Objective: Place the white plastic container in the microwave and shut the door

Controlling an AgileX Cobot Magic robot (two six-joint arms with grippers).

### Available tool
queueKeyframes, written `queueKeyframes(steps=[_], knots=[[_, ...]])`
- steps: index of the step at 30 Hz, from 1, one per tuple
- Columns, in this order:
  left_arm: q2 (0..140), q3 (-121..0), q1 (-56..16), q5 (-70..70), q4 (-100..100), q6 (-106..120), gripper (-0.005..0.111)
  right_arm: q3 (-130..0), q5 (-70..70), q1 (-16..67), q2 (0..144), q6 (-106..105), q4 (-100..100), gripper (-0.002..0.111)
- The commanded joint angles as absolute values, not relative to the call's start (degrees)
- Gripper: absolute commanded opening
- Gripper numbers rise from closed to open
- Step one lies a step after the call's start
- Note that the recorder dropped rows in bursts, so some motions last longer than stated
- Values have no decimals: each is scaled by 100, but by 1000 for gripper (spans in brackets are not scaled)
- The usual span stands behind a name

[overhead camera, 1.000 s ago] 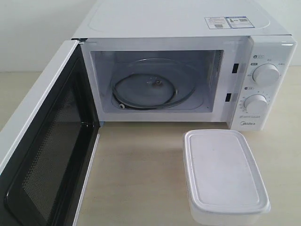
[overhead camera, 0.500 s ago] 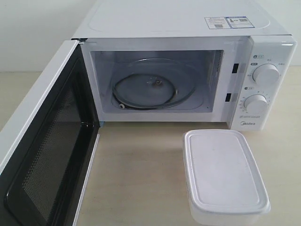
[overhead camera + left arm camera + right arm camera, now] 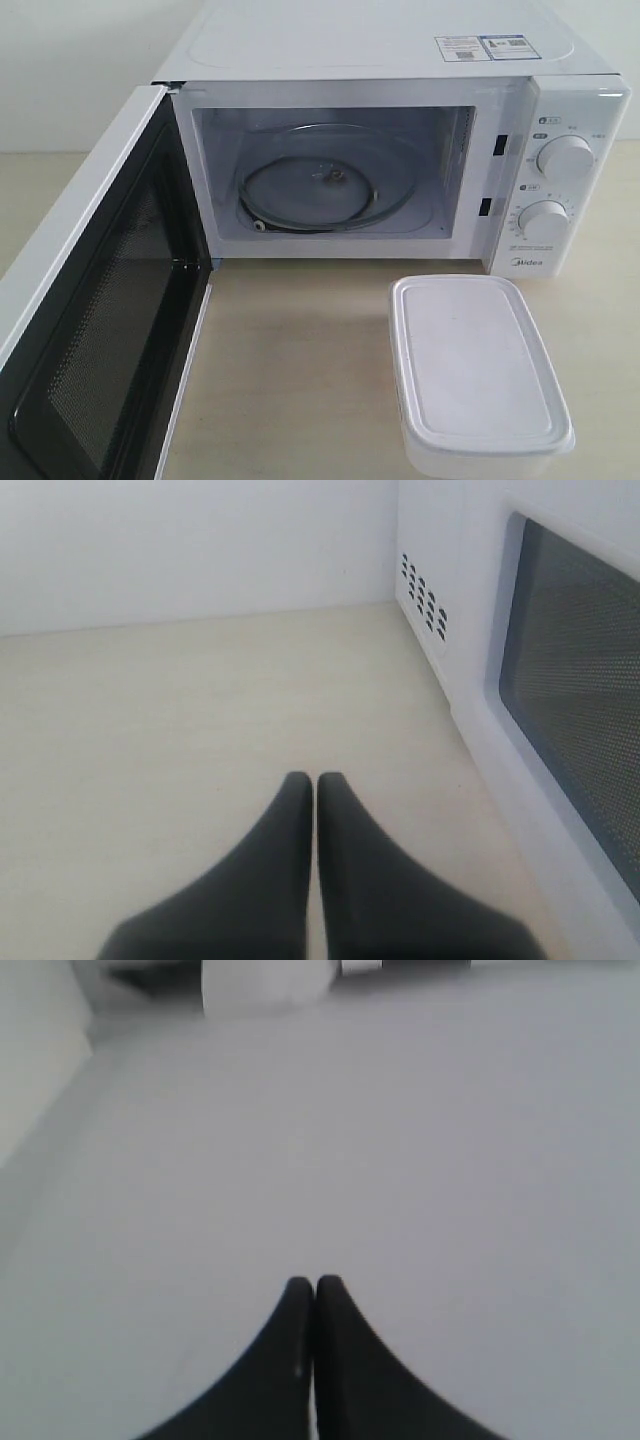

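The white plastic container [image 3: 478, 372] stands lidded on the beige table, in front of the microwave [image 3: 400, 150] and below its two dials. The microwave's door [image 3: 90, 330] is swung wide open to the left, its black mesh inner face showing; the glass turntable [image 3: 325, 180] lies bare inside. Neither gripper shows in the exterior view. In the left wrist view my left gripper [image 3: 315, 780] is shut with nothing in it, over the table beside the door's outer face [image 3: 575, 695]. My right gripper [image 3: 314, 1285] is shut and holds nothing, tipped up toward a plain pale surface.
A pale wall runs behind the table. The open door takes up the left side of the table in front of the microwave. Bare beige tabletop [image 3: 300, 360] lies between the door and the container. Vent holes [image 3: 423, 595] mark the microwave's side.
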State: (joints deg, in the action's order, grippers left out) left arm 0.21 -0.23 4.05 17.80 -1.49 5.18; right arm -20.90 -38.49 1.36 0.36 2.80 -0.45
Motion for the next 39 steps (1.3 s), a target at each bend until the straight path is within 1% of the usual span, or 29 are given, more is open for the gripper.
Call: queueKeyframes(steps=[1,6,11,13,19,24,27,30,33,36,39], knots=[[0,0,435,1776,-215,469,4,-3142,-121,134,714,290,78,0],[0,0,435,1776,-215,469,4,-3725,1192,134,2083,360,78,0],[0,0,435,1776,-215,469,4,-4450,3184,134,3598,1272,78,0],[0,0,435,1776,-215,469,4,-4646,3737,134,4144,1312,57,0],[0,0,435,1776,-215,469,4,-4688,4244,121,5028,731,-230,0],[0,0,435,1776,-215,469,4,-4688,4631,121,5722,-403,406,0],[0,0,435,1776,-215,469,4,-4863,5267,121,6211,-579,442,0],[0,0,435,1776,-215,469,4,-5099,5846,121,6647,-1099,1047,0],[0,0,435,1776,-215,469,4,-5212,6025,111,6822,-1720,1802,0],[0,0,435,1776,-215,469,4,-5247,6174,-100,6901,-2274,2350,0],[0,0,435,1776,-215,469,4,-5367,6656,-620,7016,-3064,3214,0]])
